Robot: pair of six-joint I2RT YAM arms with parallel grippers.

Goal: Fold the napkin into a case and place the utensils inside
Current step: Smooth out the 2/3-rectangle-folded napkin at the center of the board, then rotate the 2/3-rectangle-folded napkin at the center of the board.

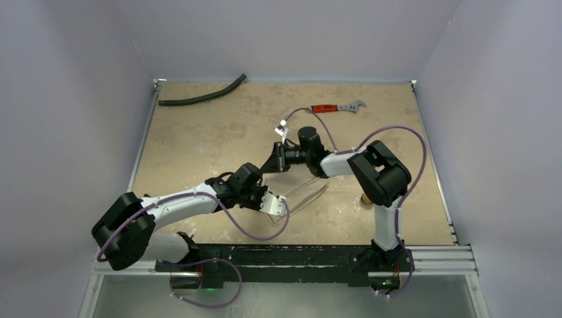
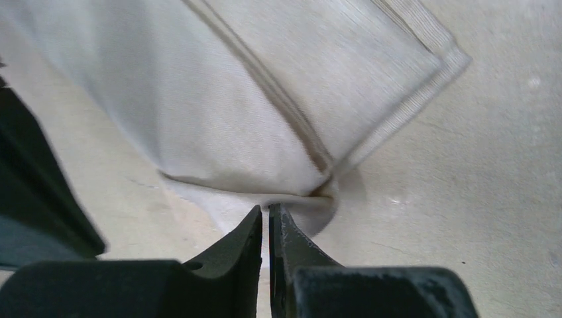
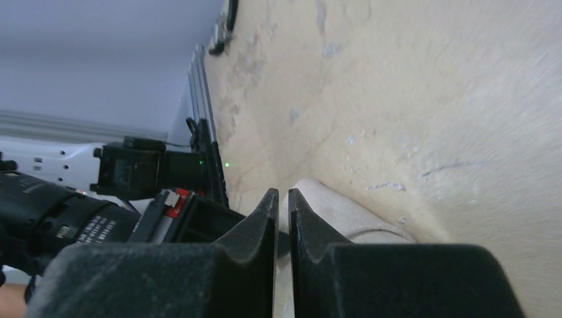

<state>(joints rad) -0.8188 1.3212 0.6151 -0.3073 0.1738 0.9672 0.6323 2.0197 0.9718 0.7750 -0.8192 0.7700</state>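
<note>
The cream napkin (image 1: 306, 193) lies folded on the beige table in front of both arms and is hard to pick out in the top view. Its stacked layers and hem (image 2: 278, 99) fill the left wrist view. My left gripper (image 2: 268, 209) has its tips at the napkin's near edge, jaws a slit apart with nothing between them; in the top view it (image 1: 277, 205) is at the napkin's left end. My right gripper (image 3: 281, 193) stands the same way, just short of a rounded fold of napkin (image 3: 338, 209). A brass-coloured bit of the utensils (image 1: 365, 198) peeks out beside the right arm.
A curved black hose (image 1: 202, 96) lies at the back left. A red-handled wrench (image 1: 338, 106) lies at the back centre-right. The left arm (image 3: 66, 218) sits close to my right gripper. Walls enclose the table on three sides.
</note>
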